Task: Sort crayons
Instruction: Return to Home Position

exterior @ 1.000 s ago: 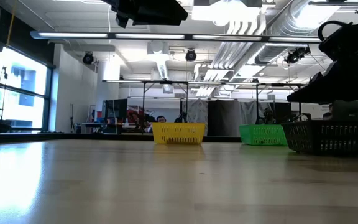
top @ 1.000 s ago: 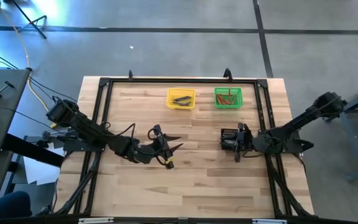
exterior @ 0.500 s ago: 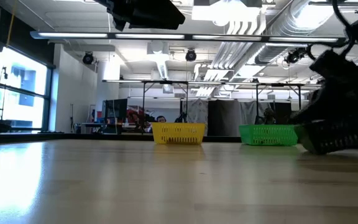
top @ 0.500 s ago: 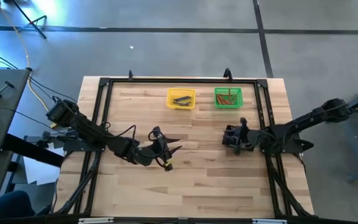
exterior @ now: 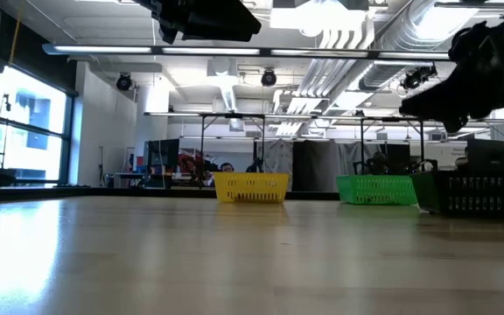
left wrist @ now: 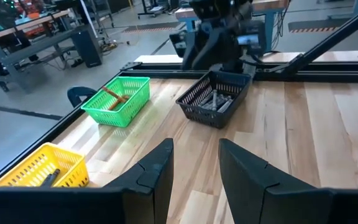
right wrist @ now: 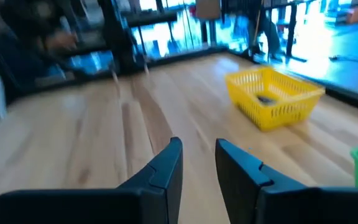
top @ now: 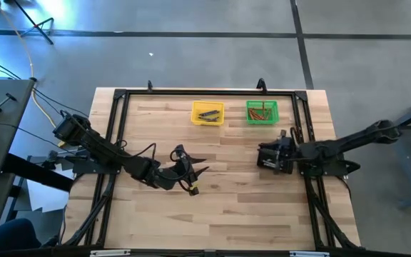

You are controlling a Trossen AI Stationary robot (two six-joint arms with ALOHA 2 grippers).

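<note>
Grey-blue crayons (top: 207, 113) lie in the yellow bin (top: 197, 120), orange ones (top: 262, 111) in the green bin (top: 250, 118), both at the table's far edge. A few grey crayons (left wrist: 216, 99) lie in the black tray (left wrist: 194, 106), which rests on the table at the right. My right gripper (right wrist: 199, 165) hangs just above that tray (top: 265, 163), open, nothing between its fingers. My left gripper (left wrist: 195, 158) hovers over the table's middle (top: 205, 164), open and empty, pointing toward the tray.
A black metal frame (top: 120, 96) runs around the tabletop. Bare wood lies between the two grippers and along the near edge (top: 220, 228). Benches and racks stand in the room beyond the far edge.
My right gripper has risen off the black tray and drawn back a little toward the table's far right. The tray tipped for a moment and now lies level on the table. My left gripper has kept still.
</note>
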